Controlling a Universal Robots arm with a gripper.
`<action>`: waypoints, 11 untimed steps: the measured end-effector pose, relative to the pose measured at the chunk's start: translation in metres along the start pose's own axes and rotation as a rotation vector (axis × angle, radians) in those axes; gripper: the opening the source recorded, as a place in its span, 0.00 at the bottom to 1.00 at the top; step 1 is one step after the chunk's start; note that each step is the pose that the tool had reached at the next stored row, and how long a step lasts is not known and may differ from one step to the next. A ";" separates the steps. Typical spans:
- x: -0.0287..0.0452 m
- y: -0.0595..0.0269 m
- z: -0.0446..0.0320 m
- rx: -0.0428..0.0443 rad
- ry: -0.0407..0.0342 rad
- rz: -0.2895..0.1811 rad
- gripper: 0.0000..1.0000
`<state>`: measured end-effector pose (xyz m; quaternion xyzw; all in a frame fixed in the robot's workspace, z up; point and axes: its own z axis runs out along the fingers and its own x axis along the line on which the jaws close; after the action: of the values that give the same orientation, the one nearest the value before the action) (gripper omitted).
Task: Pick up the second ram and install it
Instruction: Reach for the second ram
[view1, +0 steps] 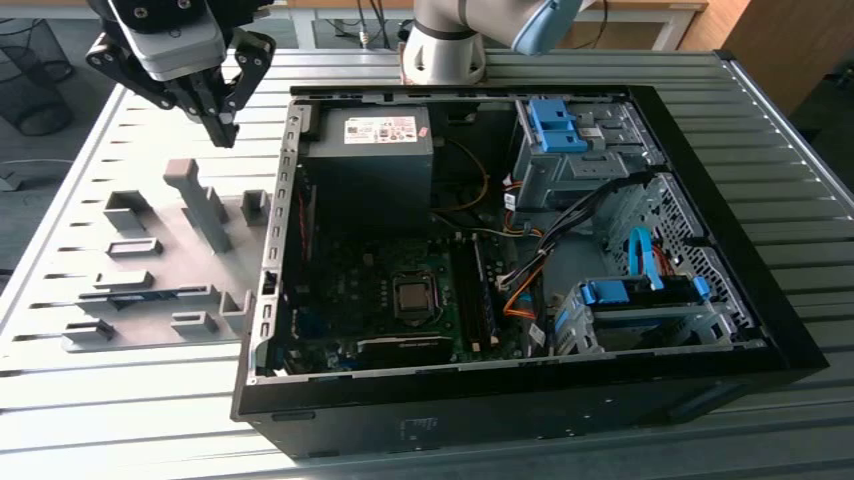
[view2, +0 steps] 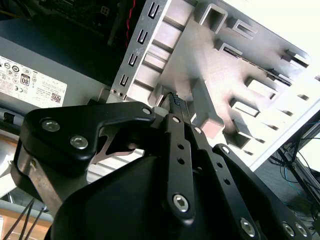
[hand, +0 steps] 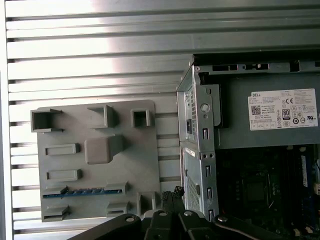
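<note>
First wrist view: second ram (hand: 80, 192) in holder (hand: 100, 172), apart from gripper (hand: 174, 193).

second ram (hand: 80, 192) mostly hidden in holder (hand: 100, 172), hand (hand: 172, 196) cut by edge

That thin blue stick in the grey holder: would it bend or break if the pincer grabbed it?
The blue stick looks like a flat circuit board, so probably stiff, not floppy. Being so thin, it is likely light. It sits on edge between blocks of the grey holder, so freed it would probably tip over.
</note>
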<state>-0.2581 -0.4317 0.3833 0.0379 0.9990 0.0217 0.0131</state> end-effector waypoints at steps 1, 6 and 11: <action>0.0003 0.0000 0.0000 0.0000 0.0000 0.000 0.10; 0.0015 -0.0001 0.0002 0.0000 0.0000 0.000 0.10; 0.0026 -0.0002 0.0003 0.0000 0.0000 0.000 0.10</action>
<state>-0.2607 -0.4317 0.3829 0.0379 0.9990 0.0217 0.0131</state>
